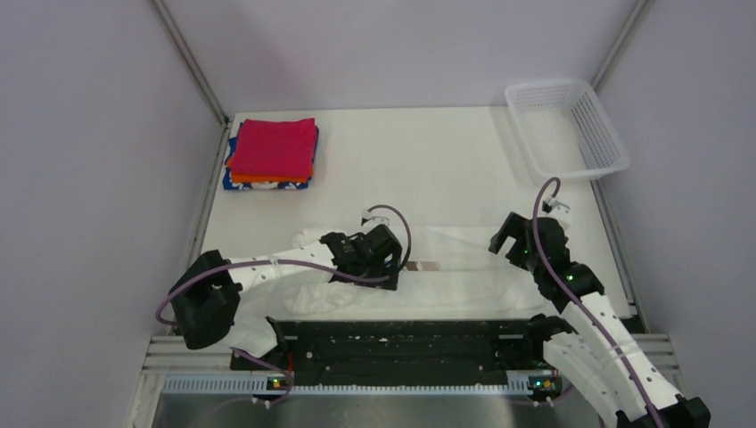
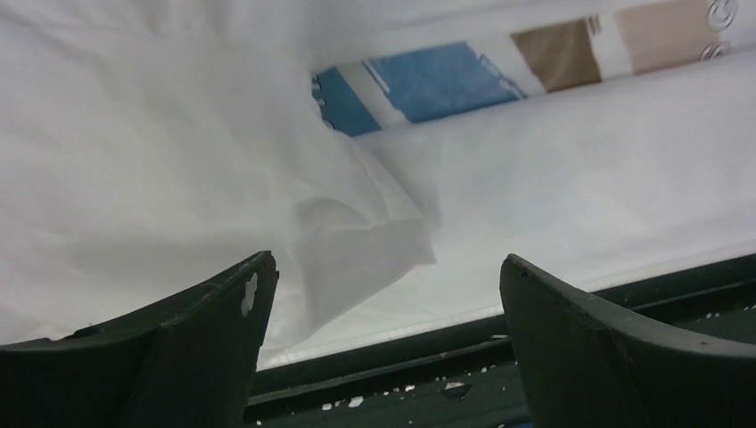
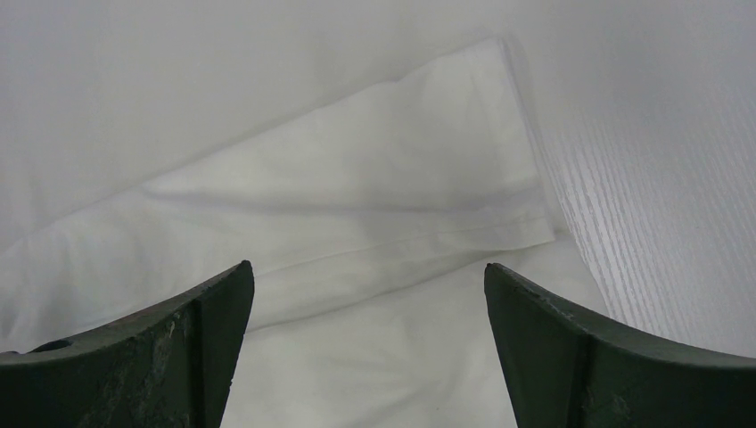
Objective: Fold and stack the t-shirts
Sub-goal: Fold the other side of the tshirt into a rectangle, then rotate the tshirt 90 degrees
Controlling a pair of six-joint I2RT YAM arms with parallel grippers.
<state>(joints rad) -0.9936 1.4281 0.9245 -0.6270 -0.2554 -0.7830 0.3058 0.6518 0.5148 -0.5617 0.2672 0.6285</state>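
Note:
A white t-shirt (image 1: pixel 464 267) lies spread across the near part of the table, partly folded, and blue and brown stripes (image 2: pixel 464 76) show along its fold. My left gripper (image 1: pixel 385 267) hovers open over its left part, near a loose white corner (image 2: pixel 374 241). Open too, my right gripper (image 1: pixel 506 242) hangs over the shirt's right end, where a sleeve (image 3: pixel 374 178) lies flat. Neither gripper holds cloth. A stack of folded t-shirts (image 1: pixel 273 152), magenta-red on top of orange and blue, sits at the far left.
A white mesh basket (image 1: pixel 565 127) stands at the far right corner, partly over the table edge. A black rail (image 1: pixel 401 343) runs along the near edge between the arm bases. Grey walls enclose the table.

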